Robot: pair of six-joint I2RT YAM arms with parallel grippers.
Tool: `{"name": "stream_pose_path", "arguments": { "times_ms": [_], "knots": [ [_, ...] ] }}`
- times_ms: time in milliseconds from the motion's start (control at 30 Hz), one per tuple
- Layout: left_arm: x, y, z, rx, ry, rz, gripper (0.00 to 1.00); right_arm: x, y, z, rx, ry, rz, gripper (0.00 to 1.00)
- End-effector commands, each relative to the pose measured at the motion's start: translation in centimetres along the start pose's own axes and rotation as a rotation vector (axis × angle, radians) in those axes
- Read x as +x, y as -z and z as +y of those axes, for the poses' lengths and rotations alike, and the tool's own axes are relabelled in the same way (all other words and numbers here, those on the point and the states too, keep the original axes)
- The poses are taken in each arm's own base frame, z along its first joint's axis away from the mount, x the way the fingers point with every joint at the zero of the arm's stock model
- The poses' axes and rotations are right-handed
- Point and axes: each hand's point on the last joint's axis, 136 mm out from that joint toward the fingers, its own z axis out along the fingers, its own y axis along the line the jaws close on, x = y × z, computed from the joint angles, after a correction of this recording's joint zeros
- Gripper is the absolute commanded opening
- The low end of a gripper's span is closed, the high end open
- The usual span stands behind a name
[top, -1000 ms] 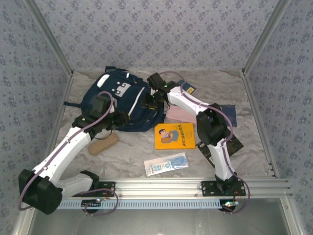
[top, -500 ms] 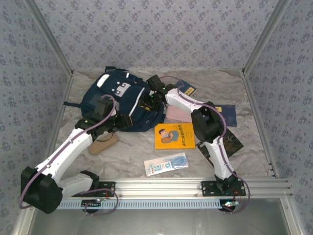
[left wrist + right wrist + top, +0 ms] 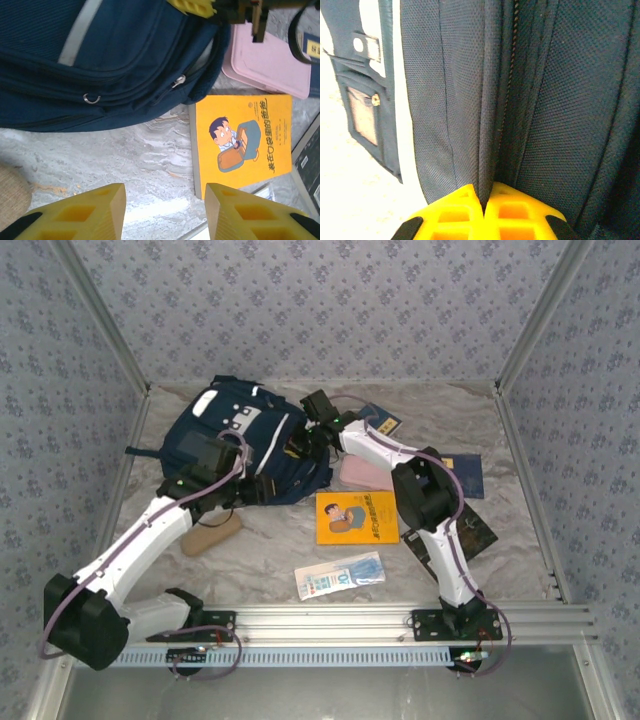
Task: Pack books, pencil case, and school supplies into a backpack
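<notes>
A: Right gripper point(image 3: 484, 204) status?
B: Clenched. The yellow fingers are pressed together on a thin fold of the backpack point(image 3: 545, 100) fabric, just beside the zipper point(image 3: 510, 65). From above, it sits at the bag's right edge.
A: Left gripper point(image 3: 165, 210)?
B: Released. The fingers are apart with nothing between them and bare table point(image 3: 125, 150) below. It hovers just off the bag's near edge, beside the orange book point(image 3: 357, 517).
A: Where's the bag?
B: Lying on the far-left part of the table, front pockets up, white patch toward the back wall.
A: And the rest?
B: All lying out on the table.
- Orange book: flat at centre, cover up. Its far-left corner is right at the bag's lower corner — can't tell if they touch.
- Pink case point(image 3: 362, 473): just beyond the orange book, beside the bag's right edge and under the right arm's reach.
- Printed packet point(image 3: 340, 575): near the front rail, apart from the orange book.
- Tan pouch point(image 3: 212, 534): on the near side of the bag, next to the left forearm.
A: Other books?
B: First navy book point(image 3: 385, 422) is at the back, just past the right arm's wrist. Second navy book point(image 3: 468, 477) is on the right side, well apart from the bag. Black book point(image 3: 472, 533) is near it — partly under the right arm.
</notes>
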Motion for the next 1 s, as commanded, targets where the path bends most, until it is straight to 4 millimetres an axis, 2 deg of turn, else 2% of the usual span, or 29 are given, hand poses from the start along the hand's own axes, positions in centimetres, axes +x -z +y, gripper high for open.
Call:
{"name": "stream_pose_path", "arguments": {
  "times_ms": [0,133,367,467,600,700,733,800,967],
  "knots": [
    [0.0,0.0,-1.0,-0.036,-0.139,0.013,0.43,-0.1,4.7,6.8,-0.174,-0.013,-0.034,0.00],
    [0.7,-0.9,-2.5,0.011,-0.212,0.029,0.45,0.1,6.2,8.7,-0.217,-0.051,-0.031,0.00],
    [0.6,-2.0,-2.8,-0.028,-0.355,-0.008,0.54,0.2,8.0,10.8,-0.265,-0.116,-0.030,0.00],
    [1.2,-2.8,-3.3,-0.034,-0.424,0.010,0.52,0.3,8.7,11.3,-0.271,-0.117,-0.033,0.00],
    [2.5,-4.1,-3.5,-0.036,-0.435,0.070,0.41,0.3,9.3,11.3,-0.264,-0.125,-0.044,0.00],
    [2.8,-5.3,-2.5,-0.087,-0.395,0.090,0.41,0.4,9.6,11.5,-0.273,-0.134,-0.049,0.00],
    [2.7,-5.6,-2.0,-0.110,-0.379,0.082,0.44,0.4,9.7,11.5,-0.274,-0.137,-0.050,0.00],
    [2.1,-5.9,-1.3,-0.156,-0.356,0.052,0.51,0.6,9.9,11.7,-0.279,-0.141,-0.053,0.00],
    [0.3,-6.4,0.0,-0.263,-0.351,-0.015,0.52,1.0,10.5,12.3,-0.291,-0.136,-0.057,0.00]
  ]
}}
